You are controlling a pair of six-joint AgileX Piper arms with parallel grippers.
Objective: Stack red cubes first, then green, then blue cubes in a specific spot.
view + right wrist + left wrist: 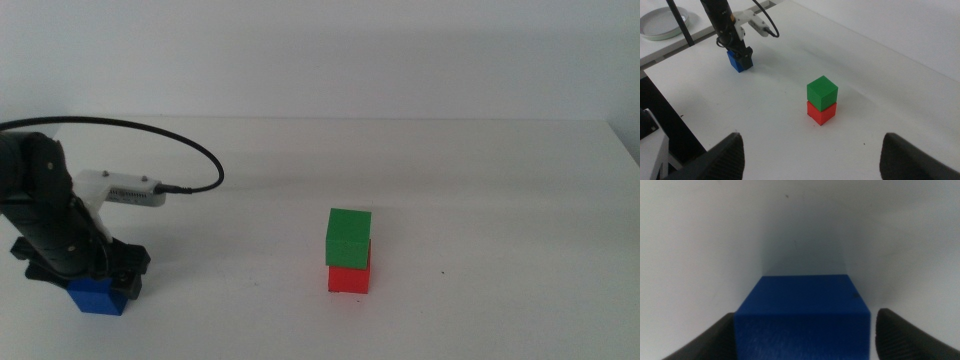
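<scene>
The green cube (348,235) sits on the red cube (349,278) in a two-high stack near the table's middle; both also show in the right wrist view, green (822,91) on red (821,113). The blue cube (98,296) rests on the table at the front left. My left gripper (97,282) is down over it. In the left wrist view the blue cube (802,310) lies between the jaws of my left gripper (802,342), with a thin gap at one jaw. My right gripper (812,165) is open and empty, high above the table, out of the middle view.
A white plate (662,22) lies on a separate surface beyond the left arm. The table's edge (670,100) runs close by the blue cube. The left arm's black cable (190,150) loops above the table. Bare white table lies between the blue cube and the stack.
</scene>
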